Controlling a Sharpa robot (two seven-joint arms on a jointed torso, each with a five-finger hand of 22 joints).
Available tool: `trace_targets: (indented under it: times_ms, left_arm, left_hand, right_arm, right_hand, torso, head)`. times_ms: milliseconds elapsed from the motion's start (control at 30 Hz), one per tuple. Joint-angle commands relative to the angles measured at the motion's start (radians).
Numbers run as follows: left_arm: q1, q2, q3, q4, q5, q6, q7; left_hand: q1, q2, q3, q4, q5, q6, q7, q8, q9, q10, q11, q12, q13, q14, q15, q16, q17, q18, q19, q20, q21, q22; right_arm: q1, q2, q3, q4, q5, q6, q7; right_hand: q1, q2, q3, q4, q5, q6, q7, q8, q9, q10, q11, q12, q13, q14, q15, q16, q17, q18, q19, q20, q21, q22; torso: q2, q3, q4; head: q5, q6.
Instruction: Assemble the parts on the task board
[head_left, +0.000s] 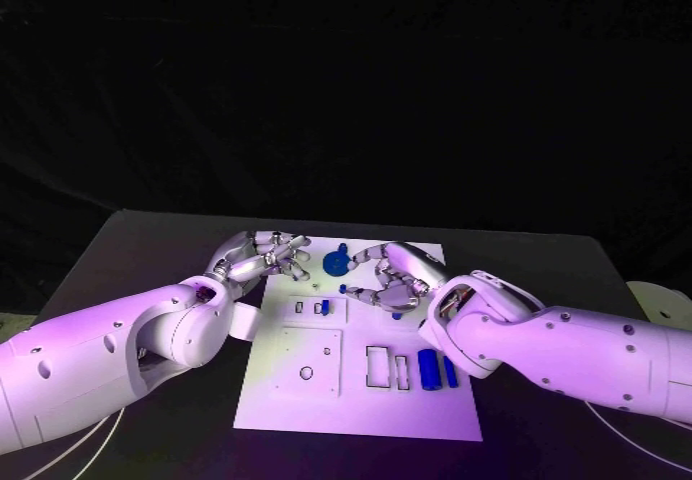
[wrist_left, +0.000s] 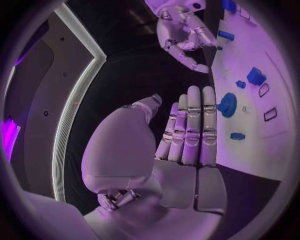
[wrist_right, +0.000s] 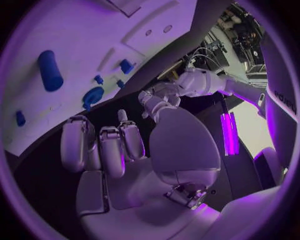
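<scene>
Task board under both hands, far edge partly hidden

Task board (head_left: 289, 400) lies in the middle of the black table (head_left: 144, 240); both hands hover over its far edge and hide part of it. Left hand (head_left: 267, 258) is over the far left corner, fingers straight and apart, holding nothing. A round blue part (head_left: 336, 263) lies between the hands. Right hand (head_left: 392, 280) has its fingers curled, nothing in them. Two blue cylinders (head_left: 430, 367) lie by the right edge, beside rectangular recesses (head_left: 378, 366) whose contents cannot be made out.
</scene>
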Motion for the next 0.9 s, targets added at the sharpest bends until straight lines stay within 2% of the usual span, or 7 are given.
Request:
trace_targets:
  times_ms: [33,167,333,367,567,700,900]
  left_arm:
    - [0.015,0.013,0.001,-0.023,-0.211,0.088,-0.127]
    - [0.044,0.037,0.002,-0.064,-0.369,0.19,-0.247]
    - [0.08,0.063,0.002,-0.089,-0.542,0.291,-0.357]
    - [0.091,0.071,0.002,-0.095,-0.579,0.322,-0.39]
    - [0.139,0.112,0.001,-0.12,-0.763,0.445,-0.545]
    - [0.161,0.145,-0.002,-0.133,-0.848,0.469,-0.643]
    - [0.178,0.188,-0.014,-0.155,-0.909,0.501,-0.76]
  left_hand:
    - [-0.045,0.013,-0.033,0.028,-0.004,-0.017,-0.024,0.05,0.04,-0.013,-0.017,0.139,0.113,0.077,-0.024,0.338,0.263,0.001,0.054,-0.04,0.15,0.088]
    - [-0.045,0.044,-0.056,0.046,-0.007,-0.102,-0.018,0.17,0.128,-0.175,-0.014,0.396,0.319,0.154,-0.032,0.739,0.728,-0.003,0.053,-0.04,0.377,0.23]
    - [-0.026,0.064,-0.04,0.032,-0.007,-0.123,-0.027,0.226,0.163,-0.207,-0.019,0.484,0.375,0.18,-0.029,0.802,0.827,-0.02,0.099,-0.045,0.521,0.43]
    - [0.023,0.075,-0.009,0.012,-0.007,-0.12,-0.039,0.253,0.178,-0.204,-0.033,0.524,0.399,0.223,-0.045,0.853,0.919,-0.044,0.193,-0.061,0.625,0.591]
    - [-0.018,0.071,0.011,0.037,-0.005,-0.151,-0.045,0.306,0.212,-0.229,-0.036,0.604,0.448,0.247,-0.049,0.88,0.977,-0.049,0.232,-0.07,0.639,0.605]
    - [-0.111,0.057,-0.02,0.037,-0.007,-0.134,-0.068,0.393,0.268,-0.133,-0.056,0.819,0.656,0.274,-0.064,0.922,1.058,-0.081,0.298,-0.084,0.741,0.792]
    - [-0.196,0.054,-0.071,0.039,-0.009,-0.14,-0.085,0.464,0.323,-0.059,-0.071,0.97,0.825,0.284,-0.077,0.94,1.095,-0.085,0.299,-0.095,0.762,0.823]
  right_arm:
    - [0.025,-0.04,0.002,0.024,0.241,0.002,0.136]
    - [0.065,-0.101,0.004,0.039,0.364,0.026,0.158]
    - [0.091,-0.145,0.004,0.035,0.426,0.04,0.161]
    - [0.095,-0.154,0.004,0.033,0.436,0.042,0.161]
    - [0.106,-0.185,0.004,0.022,0.463,0.051,0.154]
    - [0.109,-0.194,0.004,0.015,0.469,0.056,0.148]
    - [0.11,-0.199,0.004,0.007,0.472,0.061,0.138]
  right_hand:
    - [0.011,0.003,0.002,-0.003,0.009,0.003,0.0,0.006,0.001,-0.009,0.0,-0.007,0.054,0.065,0.007,-0.005,0.106,0.007,-0.008,-0.001,-0.007,0.037]
    - [0.014,0.008,0.002,-0.002,0.02,0.005,0.0,0.008,0.003,-0.008,-0.001,-0.006,0.055,0.065,0.007,-0.005,0.106,0.007,-0.008,-0.001,-0.007,0.038]
    - [0.015,0.008,0.002,-0.002,0.021,0.006,0.0,0.009,0.003,-0.007,-0.001,-0.005,0.056,0.065,0.007,-0.005,0.108,0.006,-0.006,-0.001,-0.005,0.04]
    - [0.015,0.009,0.002,-0.002,0.022,0.007,0.0,0.009,0.003,-0.007,-0.001,-0.006,0.056,0.065,0.006,-0.005,0.107,0.006,-0.006,-0.001,-0.005,0.039]
    - [0.014,0.009,0.002,-0.001,0.024,0.009,-0.001,0.011,0.004,-0.007,-0.001,-0.006,0.055,0.065,0.006,-0.005,0.107,0.007,-0.007,-0.001,-0.006,0.039]
    - [0.014,0.009,0.001,0.0,0.025,0.01,-0.001,0.012,0.004,-0.007,-0.001,-0.006,0.055,0.065,0.006,-0.006,0.106,0.007,-0.007,-0.001,-0.006,0.039]
    - [0.013,0.009,0.0,0.0,0.025,0.011,-0.001,0.013,0.005,-0.007,-0.002,-0.006,0.055,0.065,0.006,-0.005,0.107,0.007,-0.007,-0.001,-0.006,0.039]
  torso:
    - [-0.013,0.0032,-0.0062]
    - [-0.023,0.0066,-0.0099]
    - [-0.032,0.0087,-0.0148]
    - [-0.033,0.0088,-0.0154]
    - [-0.04,0.0137,-0.0162]
    - [-0.043,0.0162,-0.017]
    - [-0.045,0.0193,-0.0166]
  head:
    - [0.006,-0.004]
    - [0.009,-0.005]
    - [0.014,-0.012]
    - [0.016,-0.013]
    - [0.025,-0.019]
    - [0.029,-0.021]
    - [0.027,-0.026]
